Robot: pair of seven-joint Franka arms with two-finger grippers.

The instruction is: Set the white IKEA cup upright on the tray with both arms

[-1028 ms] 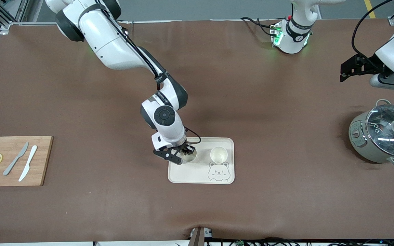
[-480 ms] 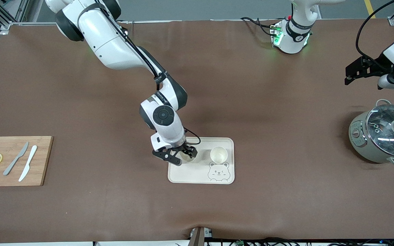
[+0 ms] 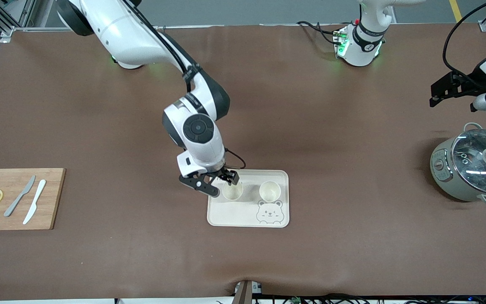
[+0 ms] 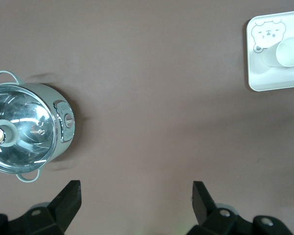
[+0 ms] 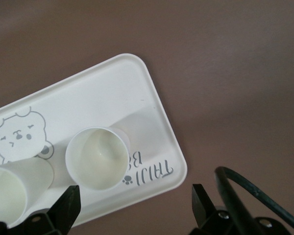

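Two white cups stand upright on the cream tray (image 3: 234,213): one (image 3: 232,192) toward the right arm's end, one (image 3: 269,191) toward the left arm's end above the bear drawing. My right gripper (image 3: 222,182) is open and empty, well above the tray's corner beside the first cup. In the right wrist view the tray (image 5: 152,117), that cup (image 5: 97,157) and the second cup (image 5: 12,188) show past the open right gripper (image 5: 134,208). My left gripper (image 3: 454,90) is open and empty, high over the table near the pot. The left wrist view shows the tray (image 4: 257,81) and a cup (image 4: 289,53).
A grey pot with glass lid (image 3: 471,169) stands at the left arm's end, also in the left wrist view (image 4: 27,127). A wooden cutting board (image 3: 15,211) with two knives and lemon slices lies at the right arm's end.
My right gripper has let go of the cup and lifted away from it toward the right arm's base. My left gripper has barely moved.
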